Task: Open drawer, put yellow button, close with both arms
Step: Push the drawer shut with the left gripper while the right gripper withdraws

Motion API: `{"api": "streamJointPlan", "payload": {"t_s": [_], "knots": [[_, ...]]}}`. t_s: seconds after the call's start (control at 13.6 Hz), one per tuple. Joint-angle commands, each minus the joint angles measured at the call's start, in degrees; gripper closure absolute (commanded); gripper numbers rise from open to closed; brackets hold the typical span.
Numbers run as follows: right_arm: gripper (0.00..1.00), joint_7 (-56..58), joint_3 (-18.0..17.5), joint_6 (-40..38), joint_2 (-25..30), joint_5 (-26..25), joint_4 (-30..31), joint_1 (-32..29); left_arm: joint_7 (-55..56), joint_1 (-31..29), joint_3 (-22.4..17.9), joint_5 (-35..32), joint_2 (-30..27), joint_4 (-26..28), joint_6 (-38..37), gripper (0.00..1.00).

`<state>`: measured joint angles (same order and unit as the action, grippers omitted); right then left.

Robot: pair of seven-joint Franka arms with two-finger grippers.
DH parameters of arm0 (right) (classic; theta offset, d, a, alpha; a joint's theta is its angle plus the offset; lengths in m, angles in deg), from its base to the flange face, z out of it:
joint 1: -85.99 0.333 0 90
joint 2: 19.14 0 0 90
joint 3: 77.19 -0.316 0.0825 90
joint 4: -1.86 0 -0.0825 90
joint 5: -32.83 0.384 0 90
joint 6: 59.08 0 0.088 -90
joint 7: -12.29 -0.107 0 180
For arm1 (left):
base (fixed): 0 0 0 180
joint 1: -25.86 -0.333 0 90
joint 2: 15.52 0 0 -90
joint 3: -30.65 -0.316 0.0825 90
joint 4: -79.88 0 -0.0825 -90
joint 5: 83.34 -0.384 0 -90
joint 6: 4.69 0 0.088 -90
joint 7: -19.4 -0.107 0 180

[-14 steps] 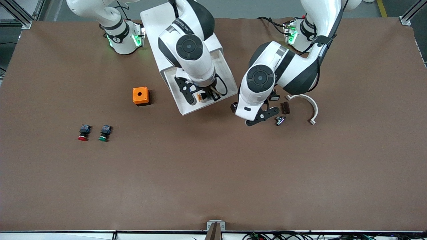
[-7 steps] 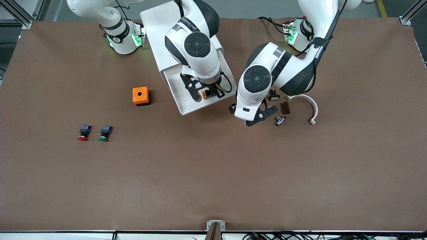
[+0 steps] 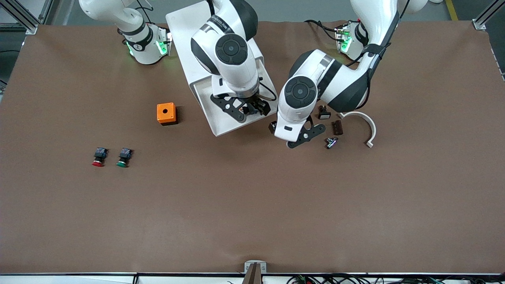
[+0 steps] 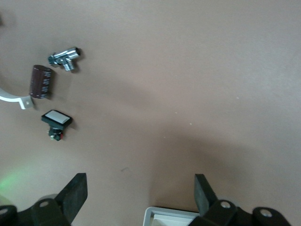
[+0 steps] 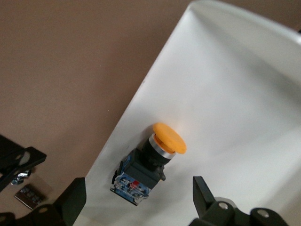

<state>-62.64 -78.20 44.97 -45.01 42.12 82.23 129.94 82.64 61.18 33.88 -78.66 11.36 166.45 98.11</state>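
The top drawer [image 3: 221,127] stands pulled out of the white cabinet [image 3: 185,27] toward the front camera. The yellow button [image 5: 157,162] lies on its side on the drawer floor [image 5: 225,108], close to the front wall. My right gripper [image 5: 136,202] is open just above it, one finger on each side, not touching; in the front view the right gripper [image 3: 247,109] hides the button. My left gripper [image 4: 139,197] is open and empty over the table beside the drawer's front corner [image 4: 174,216]. In the front view the left gripper [image 3: 285,130] is at the drawer's left-arm-end corner.
A red button [image 3: 97,157] and a green button [image 3: 123,157] lie toward the right arm's end, with an orange box [image 3: 166,113] nearer the cabinet. By the left gripper lie a metal part [image 4: 65,57], a brown cylinder [image 4: 41,81], a white-capped switch [image 4: 56,120] and a white arc [image 3: 365,126].
The right hand has turned and shifted over the drawer, and the orange cap seen between its fingers is now covered. The left hand has crept toward the drawer corner.
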Motion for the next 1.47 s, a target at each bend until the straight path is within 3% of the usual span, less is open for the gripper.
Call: {"api": "streamJointPlan", "payload": {"t_s": [0.0,0.29,0.73,0.95,1.25,1.39], "knots": [[0.00,11.95,-0.22,-4.20,0.38,-0.60,-4.60,-5.88,0.93,1.51,0.28,-0.37,0.80,0.00,3.36,0.00],[0.00,31.28,-0.31,-6.48,1.88,-0.51,-4.96,-16.68,1.01,1.69,0.37,4.71,1.60,-0.09,6.01,0.00],[0.00,60.01,-0.13,-14.73,5.12,-1.29,-4.96,-33.03,4.44,5.90,0.46,5.34,1.60,-0.09,6.01,0.00],[0.00,75.32,-0.13,-19.84,7.58,-6.91,-4.96,-40.07,7.33,8.36,0.55,5.86,1.60,-0.09,6.01,0.00],[0.00,78.88,-0.22,-26.69,11.11,-15.34,-4.96,-42.29,10.23,11.00,0.55,8.06,1.60,0.26,6.01,0.00],[0.00,78.88,-0.31,-26.71,10.85,-15.80,-4.96,-42.37,11.56,11.97,0.72,9.55,1.60,0.26,5.66,0.00]]}}
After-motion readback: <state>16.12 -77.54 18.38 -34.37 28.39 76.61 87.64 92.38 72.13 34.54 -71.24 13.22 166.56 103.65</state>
